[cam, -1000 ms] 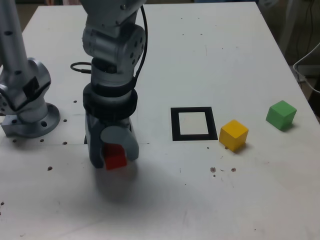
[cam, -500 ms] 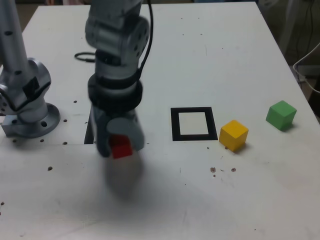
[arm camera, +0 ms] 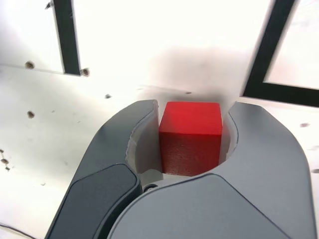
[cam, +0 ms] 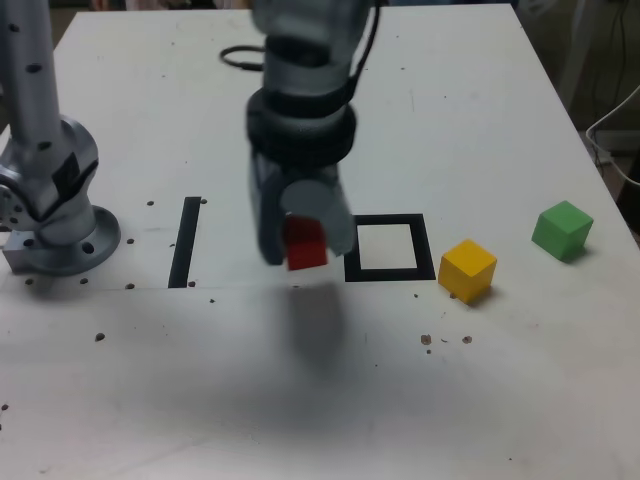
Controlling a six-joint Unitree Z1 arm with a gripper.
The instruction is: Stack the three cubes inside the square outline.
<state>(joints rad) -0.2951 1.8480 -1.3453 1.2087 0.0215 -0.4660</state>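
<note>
The gripper (cam: 300, 240) is clamped on the red cube (cam: 305, 243), held above the worktop (cam: 480, 120) just left of the square outline (cam: 388, 247) (exterior view). Yellow cube (cam: 467, 270) sits just right of the outline; green cube (cam: 561, 230) farther right.

The gripper (cam: 300, 240) is carrying the red cube (cam: 305, 244) up off the table (cam: 480, 90) and toward the exterior view's right, nearing the outline (cam: 388, 247), uncovering the strip (cam: 185, 241).
</note>
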